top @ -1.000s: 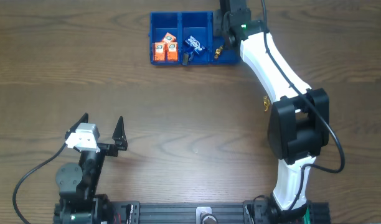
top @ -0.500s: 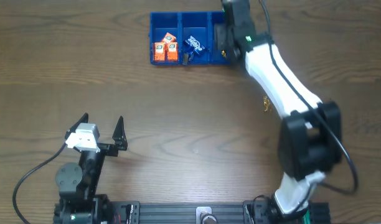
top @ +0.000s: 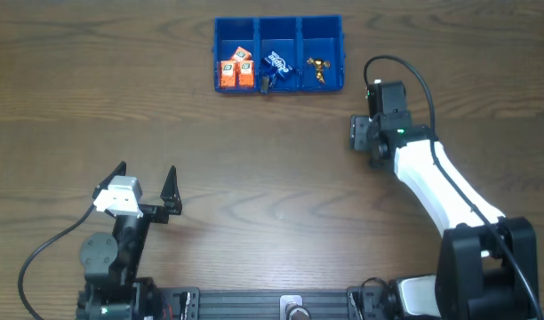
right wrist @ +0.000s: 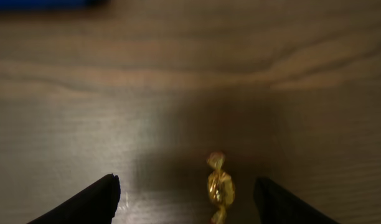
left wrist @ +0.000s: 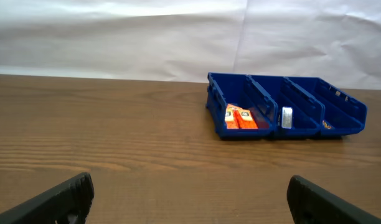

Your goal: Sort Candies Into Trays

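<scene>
Sitting by its base, left gripper (top: 146,171) is wide open, well apart from everything, so the right arm is the nearer one. Farther out, right gripper (right wrist: 185,190) hangs over the table, jaws spread wide and empty, loose gold candy (right wrist: 220,188) on the wood between them, a bit off-centre, long axis running along the fingers, so a close should pinch its narrow sides. Beyond, blue tray (top: 327,40) holds orange candies (top: 236,69) left, blue candy (top: 277,62) middle, two more gold candies (top: 317,68) right: likely the drop spot.

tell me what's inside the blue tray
The blue tray has three compartments. The left one holds orange candies, the middle a blue candy, and the right two gold candies. Anything beneath the orange pile is covered.
</scene>
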